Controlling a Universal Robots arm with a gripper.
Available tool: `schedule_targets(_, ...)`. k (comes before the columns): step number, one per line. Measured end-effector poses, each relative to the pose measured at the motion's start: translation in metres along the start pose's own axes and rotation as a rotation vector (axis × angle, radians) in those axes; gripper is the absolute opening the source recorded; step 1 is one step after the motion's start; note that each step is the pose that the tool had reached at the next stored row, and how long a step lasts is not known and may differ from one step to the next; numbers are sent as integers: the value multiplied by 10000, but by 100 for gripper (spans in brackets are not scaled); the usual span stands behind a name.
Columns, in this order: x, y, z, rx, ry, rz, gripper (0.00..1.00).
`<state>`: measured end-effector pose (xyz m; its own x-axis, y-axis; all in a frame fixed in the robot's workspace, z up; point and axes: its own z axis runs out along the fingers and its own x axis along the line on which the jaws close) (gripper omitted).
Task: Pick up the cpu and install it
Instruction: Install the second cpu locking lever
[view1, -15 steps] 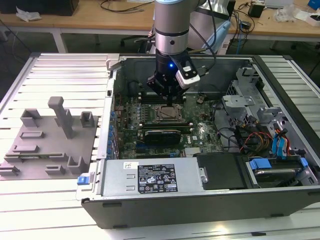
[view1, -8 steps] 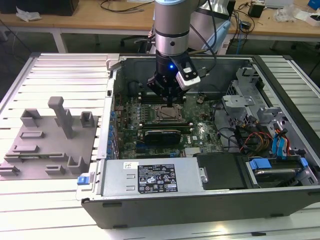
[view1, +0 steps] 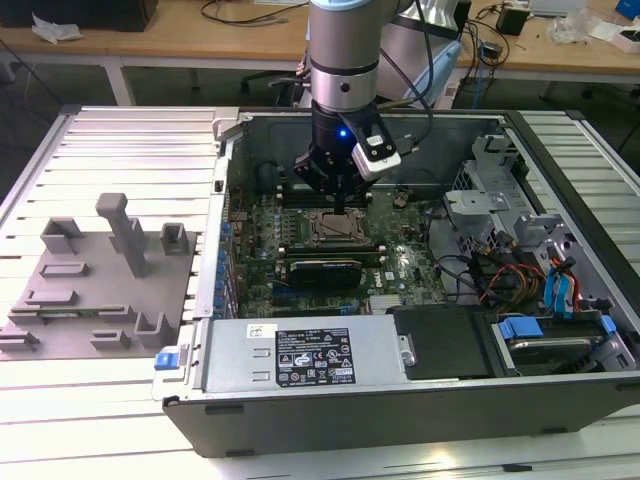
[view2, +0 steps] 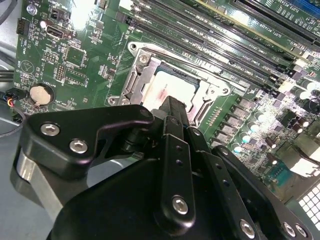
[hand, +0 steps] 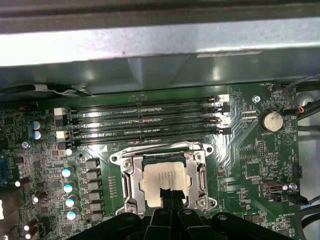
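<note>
The cpu (hand: 167, 181) lies flat, silvery face up, inside the metal-framed socket (hand: 131, 176) on the green motherboard (hand: 247, 165), which sits in the open computer case (view1: 400, 410). Being square, it has no long axis; its edges run parallel with the socket frame and with the row of memory slots (hand: 145, 122) beside it. In the first wrist view the edge of the chip nearest the camera is covered by the dark tip of the claw (hand: 170, 196), so that side cannot be seen. In the second wrist view the cpu (view2: 167, 90) is a pale, washed-out patch with a faint reddish mark, and its near corner is hidden behind the claw (view2: 172, 107); its rim and any orientation marks cannot be made out.

The claw's fingers look pressed together into one narrow tip at the chip's edge, with no gap showing between them. Whether the tip touches the cpu or hangs just above it cannot be told.

In the exterior view the arm (view1: 343, 60) stands upright over the socket (view1: 336, 230), and the claw (view1: 343, 205) blocks only part of the chip from sight. A grey fixture tray (view1: 95, 290) rests on the ribbed table (view1: 120, 140) at the exterior view's left, close beside the case.
</note>
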<state>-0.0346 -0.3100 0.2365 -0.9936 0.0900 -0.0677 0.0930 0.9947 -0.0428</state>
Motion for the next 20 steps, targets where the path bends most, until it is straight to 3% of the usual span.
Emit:
schedule_targets(2, -2, -23, 1, 1, 0, 0, 11)
schedule_targets(3, -11, -129, 7, -2, -1, 0, 11)
schedule_targets(10, -16, -160, -23, 1, 0, 0, 11)
schedule_targets(17, -35, -369, -12, 0, 0, 0, 11)
schedule_targets(20, -39, -410, -10, -1, 0, 0, 11)
